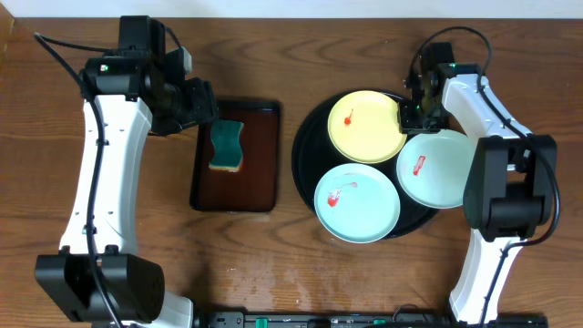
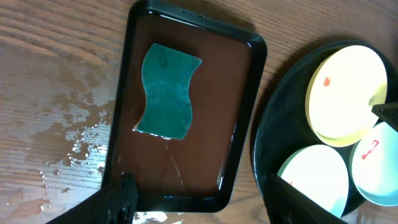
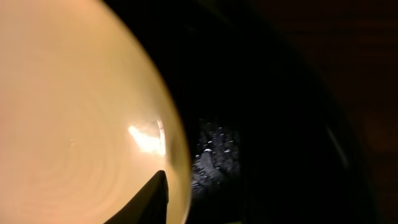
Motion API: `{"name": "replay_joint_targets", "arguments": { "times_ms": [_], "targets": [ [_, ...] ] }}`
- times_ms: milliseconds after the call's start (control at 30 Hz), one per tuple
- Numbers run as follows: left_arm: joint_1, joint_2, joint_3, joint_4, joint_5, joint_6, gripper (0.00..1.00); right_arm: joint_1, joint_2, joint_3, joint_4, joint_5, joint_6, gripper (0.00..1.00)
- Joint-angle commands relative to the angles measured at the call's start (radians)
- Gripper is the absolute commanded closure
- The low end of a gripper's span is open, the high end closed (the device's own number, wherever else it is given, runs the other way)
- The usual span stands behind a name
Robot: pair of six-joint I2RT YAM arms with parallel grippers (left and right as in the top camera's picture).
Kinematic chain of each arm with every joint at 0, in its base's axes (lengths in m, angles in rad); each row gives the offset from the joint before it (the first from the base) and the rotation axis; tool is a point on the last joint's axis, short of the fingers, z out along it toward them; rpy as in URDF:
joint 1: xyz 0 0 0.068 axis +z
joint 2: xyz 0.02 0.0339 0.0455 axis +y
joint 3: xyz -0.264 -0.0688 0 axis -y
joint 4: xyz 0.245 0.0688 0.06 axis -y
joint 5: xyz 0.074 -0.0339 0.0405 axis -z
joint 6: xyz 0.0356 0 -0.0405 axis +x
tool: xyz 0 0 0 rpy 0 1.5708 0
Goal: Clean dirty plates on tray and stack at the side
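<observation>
Overhead view is evenly bright and sharp. Right wrist view is dark and soft, the yellow plate [image 3: 74, 106] overexposed with a glare spot near centre.

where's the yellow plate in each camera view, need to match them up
overhead: yellow plate right of centre, upper left on the black tray.
left wrist: yellow plate at the upper right edge.
right wrist: yellow plate fills the left half.
shared landmark: the black tray beneath it, in all three.

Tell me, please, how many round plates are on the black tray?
3: pale yellow glossy plate at the rear, mint-white plate in front, second mint-white plate rightward; none apparently hidden.
</observation>
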Motion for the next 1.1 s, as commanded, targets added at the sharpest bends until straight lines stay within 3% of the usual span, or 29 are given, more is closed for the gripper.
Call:
{"name": "replay_joint_targets", "arguments": {
  "times_ms": [0,167,433,467,533,1067],
  "targets": [
    [-0.004,0.002,-0.002,-0.001,-0.048,0.005,0.35,0.017,0.019,-0.003,0.003,0.039,0.021,0.67],
    [-0.01,0.002,-0.002,-0.002,-0.073,-0.003,0.35,0.019,0.019,-0.015,0.023,0.039,0.025,0.79],
    [-0.029,0.002,-0.002,0.005,-0.078,-0.003,0.36,0.018,0.019,-0.015,0.056,0.038,0.039,0.82],
    [-0.031,0.002,-0.002,0.005,-0.092,-0.003,0.36,0.019,0.019,-0.015,0.053,0.038,0.049,0.92],
    [-0.03,0.002,-0.002,0.005,-0.092,-0.003,0.36,0.019,0.019,-0.015,0.052,0.038,0.051,0.99],
    [-0.031,0.071,-0.002,0.006,-0.126,-0.003,0.4,0.019,0.019,-0.015,0.063,0.039,0.051,0.99]
  ]
}}
